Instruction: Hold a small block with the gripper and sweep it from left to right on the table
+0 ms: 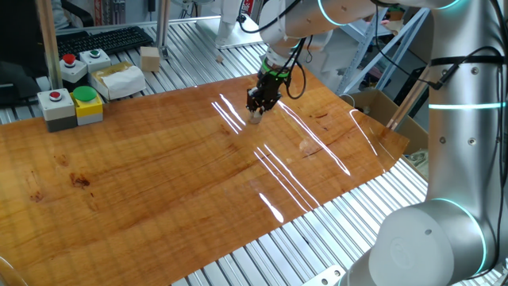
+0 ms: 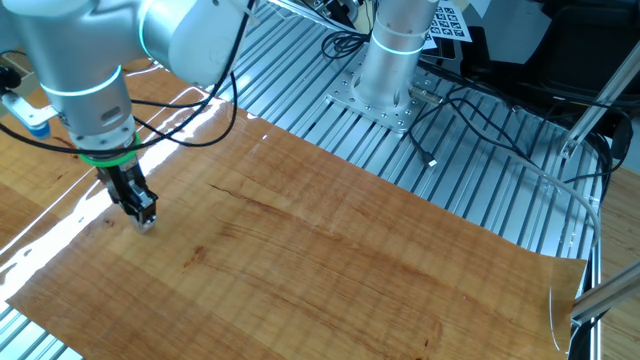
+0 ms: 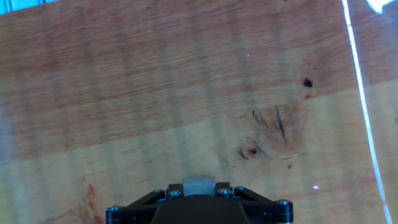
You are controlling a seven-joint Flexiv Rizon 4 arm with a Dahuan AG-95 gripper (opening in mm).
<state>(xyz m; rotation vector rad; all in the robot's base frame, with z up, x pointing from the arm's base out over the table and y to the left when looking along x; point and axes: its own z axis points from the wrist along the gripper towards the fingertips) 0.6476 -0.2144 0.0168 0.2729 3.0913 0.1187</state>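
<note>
Two fixed cameras overlook the table [image 1: 159,191] from opposite sides; the hand camera looks straight down, close.

Table [image 1: 159,191] surface around the gripper [image 1: 256,116] lies open. Button boxes [image 1: 70,105] and a wooden block [image 1: 150,58] stand beyond its far edge.

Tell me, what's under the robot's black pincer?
A tiny pale small block sits pinched in the pincer, low against the shiny wooden table. The fingers cover most of the block, but its bottom shows below them, at or just above the wood.
</note>
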